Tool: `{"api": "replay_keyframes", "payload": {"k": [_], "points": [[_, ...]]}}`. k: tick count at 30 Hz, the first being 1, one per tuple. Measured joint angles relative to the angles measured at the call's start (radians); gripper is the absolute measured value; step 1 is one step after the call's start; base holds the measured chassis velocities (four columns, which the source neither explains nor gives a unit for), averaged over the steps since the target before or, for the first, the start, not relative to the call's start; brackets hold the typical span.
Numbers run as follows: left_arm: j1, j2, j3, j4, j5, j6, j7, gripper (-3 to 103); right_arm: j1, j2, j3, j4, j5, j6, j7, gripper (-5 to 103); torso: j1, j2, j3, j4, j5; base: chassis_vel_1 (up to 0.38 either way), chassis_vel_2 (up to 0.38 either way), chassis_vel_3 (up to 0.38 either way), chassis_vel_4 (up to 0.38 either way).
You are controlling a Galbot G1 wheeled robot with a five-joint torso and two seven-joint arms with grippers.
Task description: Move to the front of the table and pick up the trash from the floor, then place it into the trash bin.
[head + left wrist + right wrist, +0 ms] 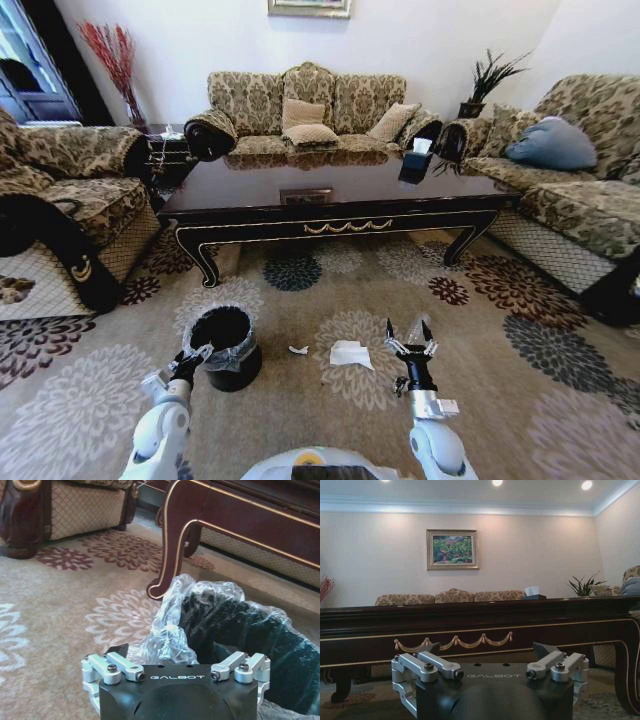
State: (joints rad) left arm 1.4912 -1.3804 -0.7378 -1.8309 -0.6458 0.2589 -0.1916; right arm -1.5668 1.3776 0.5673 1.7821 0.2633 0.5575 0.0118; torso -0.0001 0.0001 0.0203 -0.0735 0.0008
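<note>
- Not yet reaching for the crumpled paper (350, 354) on the carpet (480, 340), your right hand (411, 338) points forward with fingers spread wide and empty; a poor line-up could push the light sheet away.
- Your left hand (193, 358) hovers at the bin (226, 345), its fingers open by the plastic liner (170, 630); a snag there could tip the bin.
- You could easily overlook the tiny scrap (298, 350) between bin and paper, in front of the table (330, 195).

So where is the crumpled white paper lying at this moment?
In the head view the crumpled white paper lies on the carpet in front of the table, between the trash bin and the right gripper, nearer the gripper.
</note>
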Motion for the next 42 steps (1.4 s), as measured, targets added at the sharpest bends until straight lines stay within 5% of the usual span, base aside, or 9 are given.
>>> {"api": "replay_keyframes", "payload": {"k": [3,4,6,15,20,21,34,42], "points": [[-0.002,0.0,-0.003,0.002,0.004,0.006,-0.013,85,-0.003,-0.002,0.002,0.0,0.001,0.0,0.0,100,0.0,0.0,0.0,-0.0005,-0.0003,0.0,0.0,0.0,0.0],[-0.002,0.002,-0.007,0.002,0.005,0.008,-0.015,74,-0.005,-0.002,0.002,0.0,0.002,0.001,0.0,100,0.0,0.0,0.0,-0.0006,-0.0004,0.0,0.0,0.0,0.0],[-0.001,0.004,-0.01,0.0,0.006,0.01,-0.016,74,-0.006,-0.002,0.002,0.001,0.002,0.001,0.0,100,0.0,0.0,0.0,-0.0006,-0.0006,0.0,0.0,0.0,0.0],[0.037,0.054,-0.053,-0.024,0.034,0.081,-0.082,36,-0.003,-0.002,-0.005,0.004,-0.001,0.002,0.0,100,0.0,0.0,0.0,0.0,-0.0007,0.0,0.0,0.0,0.0],[0.052,0.072,-0.072,-0.014,0.036,0.094,-0.103,25,-0.001,0.001,-0.012,0.002,-0.005,0.002,0.0,100,0.0,0.0,0.0,0.0002,-0.0005,0.0,0.0,0.0,0.0],[0.056,0.076,-0.078,-0.009,0.039,0.094,-0.106,15,0.001,0.003,-0.016,0.0,-0.007,0.002,0.0,100,0.0,0.0,0.0,0.0002,-0.0006,0.0,0.0,0.0,0.0],[0.061,0.074,-0.086,-0.031,0.045,0.097,-0.121,9,0.026,0.0,-0.02,-0.024,-0.011,-0.037,0.069,100,0.0,0.0,0.0,-0.0007,-0.0021,0.0,0.0,0.0,0.0],[0.087,0.1,-0.127,-0.163,0.002,0.106,-0.146,4,0.076,-0.024,0.0,-0.08,0.118,-0.117,0.159,100,0.0,0.0,0.001,0.0008,-0.0013,0.0,0.0,0.0,0.0]]}}
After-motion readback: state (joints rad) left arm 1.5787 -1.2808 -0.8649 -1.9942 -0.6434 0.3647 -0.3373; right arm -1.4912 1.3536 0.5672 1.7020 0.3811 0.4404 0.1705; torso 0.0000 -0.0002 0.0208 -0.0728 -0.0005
